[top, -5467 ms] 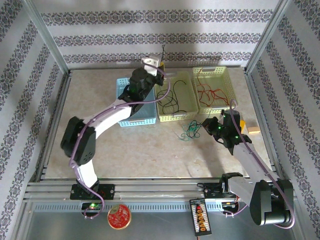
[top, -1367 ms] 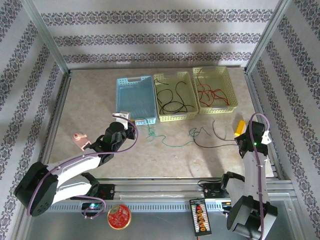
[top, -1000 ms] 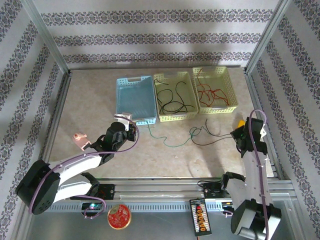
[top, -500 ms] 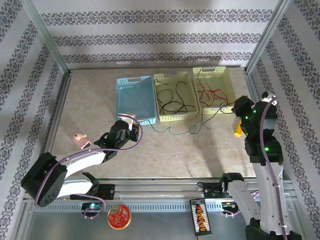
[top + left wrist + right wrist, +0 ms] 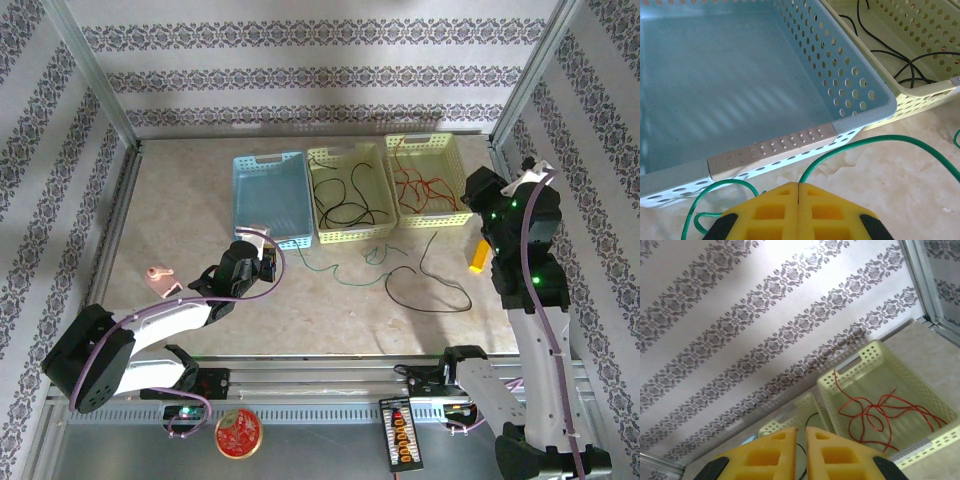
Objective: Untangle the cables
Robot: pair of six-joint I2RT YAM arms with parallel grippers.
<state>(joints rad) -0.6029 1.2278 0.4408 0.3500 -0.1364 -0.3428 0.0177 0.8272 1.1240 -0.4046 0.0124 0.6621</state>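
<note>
My left gripper (image 5: 263,243) (image 5: 798,186) is held a little above the table at the front rim of the blue basket (image 5: 240,200) (image 5: 770,150). It is shut on the green cable (image 5: 340,268) (image 5: 865,142), which runs right from its fingers along the table. A black cable (image 5: 430,290) lies loose in a wide loop on the table, apart from the green one. My right gripper (image 5: 476,190) (image 5: 801,430) hangs high beside the right basket, its jaws slightly apart with nothing between them. Red cables (image 5: 425,190) (image 5: 880,415) lie in the right yellow basket; black cables (image 5: 345,200) (image 5: 905,60) lie in the middle one.
The three baskets stand in a row at the back of the table. A yellow block (image 5: 480,255) lies by the right arm and a small pink object (image 5: 158,280) at the left. Metal frame posts and patterned walls close in the table.
The right arm has risen and pulled the black cable away from the green one. The black cable has dropped from it onto the table. The left gripper has stayed shut on the green cable.
</note>
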